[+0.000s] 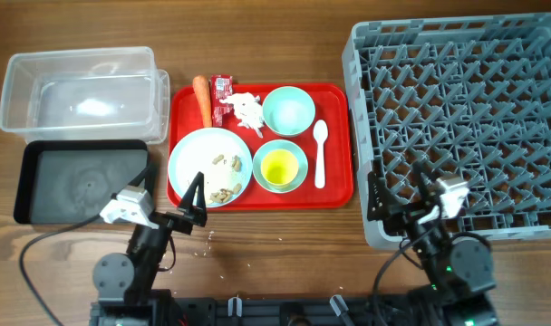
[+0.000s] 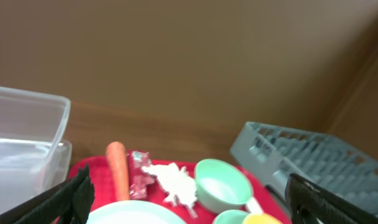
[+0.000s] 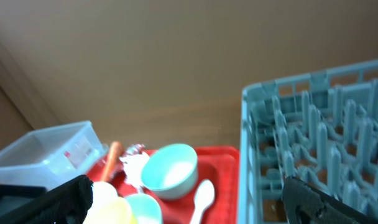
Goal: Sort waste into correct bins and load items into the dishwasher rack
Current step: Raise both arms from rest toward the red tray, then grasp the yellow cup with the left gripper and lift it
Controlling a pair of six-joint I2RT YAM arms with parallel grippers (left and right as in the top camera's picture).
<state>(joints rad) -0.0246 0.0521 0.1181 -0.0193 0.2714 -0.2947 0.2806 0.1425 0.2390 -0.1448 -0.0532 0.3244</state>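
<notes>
Overhead view of a wooden counter [image 1: 285, 244] with a red tray [image 1: 334, 195] at its middle. Everything to be handled lies on that tray. Along the far edge, from left, are an orange carrot [image 1: 202, 100], a small red wrapper [image 1: 221, 94] and a crumpled white tissue [image 1: 247, 110], close together, with the wrapper and tissue touching. A pale blue bowl [image 1: 288, 110] sits beside them. Nearer you is a white plate [image 1: 198, 158] scattered with tan crumbs [image 1: 226, 178]. Beside it a yellow bowl [image 1: 279, 167] is nested in a pale green bowl [image 1: 298, 178], with a white spoon [image 1: 320, 152] to their right.

The clear tub [image 1: 81, 91] and black tub [image 1: 76, 181] stand left of the tray, both bare. The grey dishwasher rack [image 1: 466, 118] at right holds nothing.

The left gripper [image 1: 192, 204] is spread wide and carries nothing, poised at the plate's near rim. The right gripper [image 1: 401, 195] is likewise wide apart and unloaded, over the rack's near-left corner.

No sorting looks done yet, and a first pick with the left arm seems likely. If you go for the plate, pinch its rim and keep it level so the crumbs stay on, then tip it over a bin before racking. If you start with the waste, take the carrot across its narrow width. Lift the tissue straight up so the wrapper isn't dragged along. Leave the bowls and spoon to the right arm, which sits next to the rack.
</notes>
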